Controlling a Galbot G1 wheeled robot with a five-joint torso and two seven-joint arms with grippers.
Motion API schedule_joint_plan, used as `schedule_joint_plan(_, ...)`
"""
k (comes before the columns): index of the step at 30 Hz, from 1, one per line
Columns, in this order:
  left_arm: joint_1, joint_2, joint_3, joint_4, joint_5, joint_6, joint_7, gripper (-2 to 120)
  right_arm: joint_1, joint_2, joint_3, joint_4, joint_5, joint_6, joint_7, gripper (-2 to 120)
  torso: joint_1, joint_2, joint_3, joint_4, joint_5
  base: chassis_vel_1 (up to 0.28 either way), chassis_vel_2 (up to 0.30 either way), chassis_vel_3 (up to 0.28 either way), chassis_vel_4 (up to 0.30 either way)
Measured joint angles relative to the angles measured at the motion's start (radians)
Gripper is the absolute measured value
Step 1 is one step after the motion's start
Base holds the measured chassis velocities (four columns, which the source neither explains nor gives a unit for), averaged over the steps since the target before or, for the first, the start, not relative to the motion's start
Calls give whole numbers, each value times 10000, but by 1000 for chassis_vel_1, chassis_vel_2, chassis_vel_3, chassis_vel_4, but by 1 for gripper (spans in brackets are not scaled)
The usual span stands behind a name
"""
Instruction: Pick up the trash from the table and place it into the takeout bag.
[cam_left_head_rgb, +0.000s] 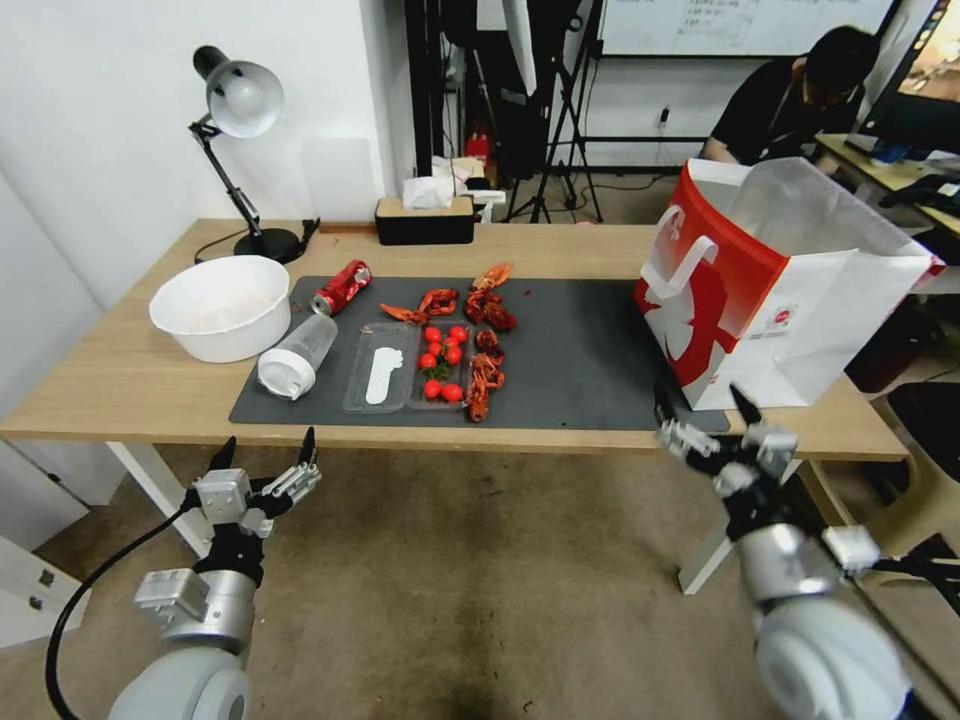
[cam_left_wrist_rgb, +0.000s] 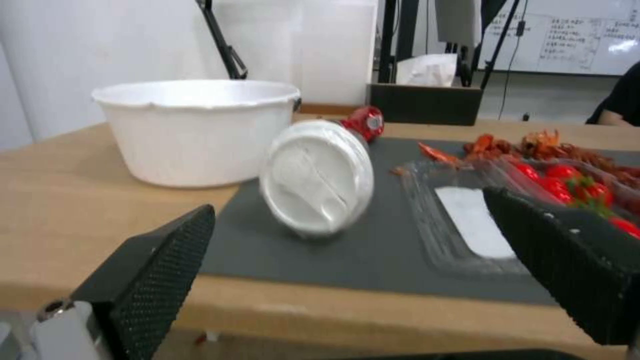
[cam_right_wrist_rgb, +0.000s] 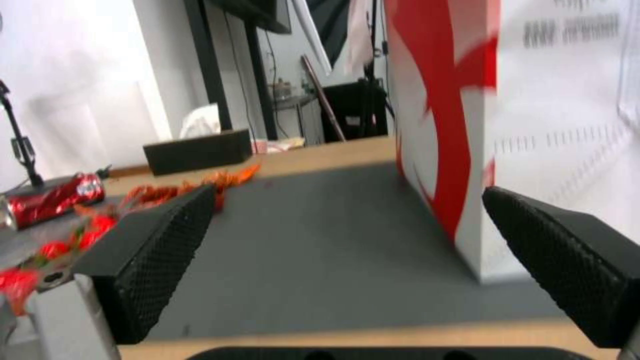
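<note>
Grippers, left gripper (cam_left_head_rgb: 265, 452) and right gripper (cam_left_head_rgb: 703, 400), both spread and empty off the table (cam_left_head_rgb: 120, 385) front edge; frosted cup (cam_left_head_rgb: 297, 356) and red can (cam_left_head_rgb: 341, 288) lie on the mat (cam_left_head_rgb: 580, 370), takeout bag (cam_left_head_rgb: 770, 290) upright at its right end.

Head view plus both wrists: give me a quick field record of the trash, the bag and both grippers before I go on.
left gripper: open, empty, short of the table's near edge, facing the frosted cup
right gripper: open, empty, at the near edge by the bag
frosted plastic cup: on its side on the mat, white lid toward the robot
red soda can: dented, lying on the mat behind the cup
takeout bag: upright, mouth open, on the table's right end
table: also holds white basin and tomato tray
</note>
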Motion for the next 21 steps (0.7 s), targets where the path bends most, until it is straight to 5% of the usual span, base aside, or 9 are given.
schedule_joint_plan(9,-1915,1659,57,1065,-1386,948,-404,100,-935,627,-284,-131,-611,619,-295,100,0,0,1,1,-2,0,0,0,0)
schedule_joint_plan(21,-3983,2643,398,2218,-2725,1598,-249,100,-935,755,-405,-167,-986,526,-218,100,0,0,2,-1,-2,0,0,0,0)
